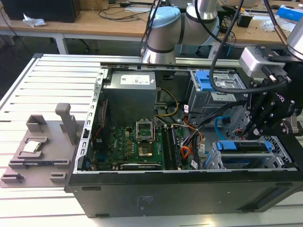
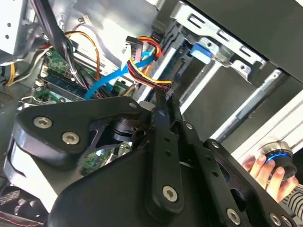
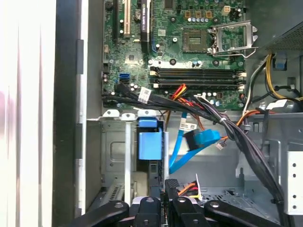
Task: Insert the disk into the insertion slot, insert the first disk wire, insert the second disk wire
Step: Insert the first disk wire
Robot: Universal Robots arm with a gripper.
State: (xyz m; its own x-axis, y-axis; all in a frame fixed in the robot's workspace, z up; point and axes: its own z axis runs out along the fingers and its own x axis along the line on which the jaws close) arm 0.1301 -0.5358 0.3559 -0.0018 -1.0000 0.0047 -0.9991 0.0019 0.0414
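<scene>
Disk: the disk (image 1: 244, 147) sits in its blue frame inside the insertion slot (image 1: 279, 156), at the near corner of the computer case (image 1: 165, 189) on the exterior view's right. The frame's blue end also shows in the first wrist view (image 3: 147, 144).
Insertion slot: silver perforated cage, with the disk standing on its edge inside it.
First disk wire: the first disk wire (image 2: 150, 80), red, yellow, orange and black strands, runs into a black plug at the fingertips. Whether the plug is seated in the disk cannot be told.
Gripper: the gripper (image 2: 164, 97) is clamped on that plug, jaws drawn together, just beside the end of the disk.
Second disk wire: the second disk wire (image 3: 196, 142) loops loosely between the motherboard (image 3: 189, 28) and the slot, apart from the gripper.
Other cage: a grey cage with a blue latch (image 1: 208, 82) stands at the far side of the case.
Person: a hand (image 2: 265, 168) rests on a knob with a blue ring (image 2: 277, 156), outside the case.
Support: the case stands on a white slatted table (image 1: 47, 85), with a grey fixture (image 1: 42, 146) beside it.
</scene>
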